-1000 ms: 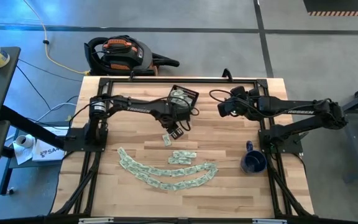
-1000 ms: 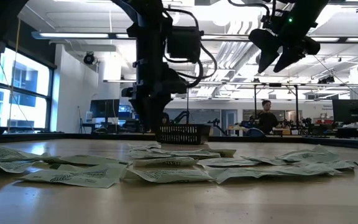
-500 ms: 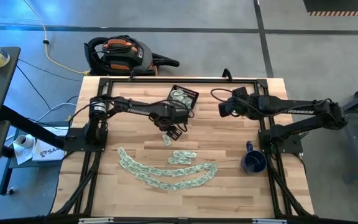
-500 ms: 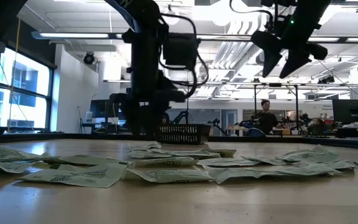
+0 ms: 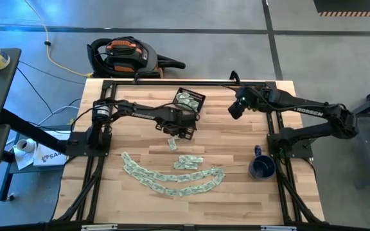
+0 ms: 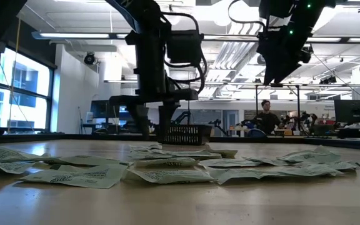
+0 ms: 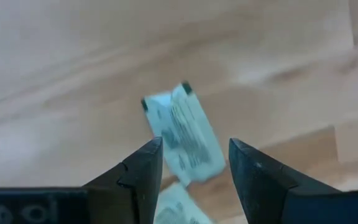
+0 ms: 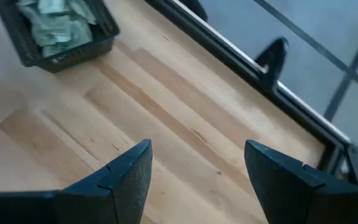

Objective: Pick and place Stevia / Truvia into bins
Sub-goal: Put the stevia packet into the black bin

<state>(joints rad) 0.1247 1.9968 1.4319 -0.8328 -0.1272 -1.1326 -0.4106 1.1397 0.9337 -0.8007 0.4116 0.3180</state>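
Many Stevia / Truvia sachets curve across the near middle of your pale wood counter, with two loose sachets lying apart, closer to the basket. That dark basket sits near the far edge and already holds several sachets. Your left gripper hangs just above the loose sachets, jaws open and empty. Your right gripper hovers over bare wood to the right of the basket, jaws spread wide, nothing between them. A dark blue mug stands by the right edge. Beyond the far edge you have grey floor and a vacuum cleaner; a person stands in the background room.
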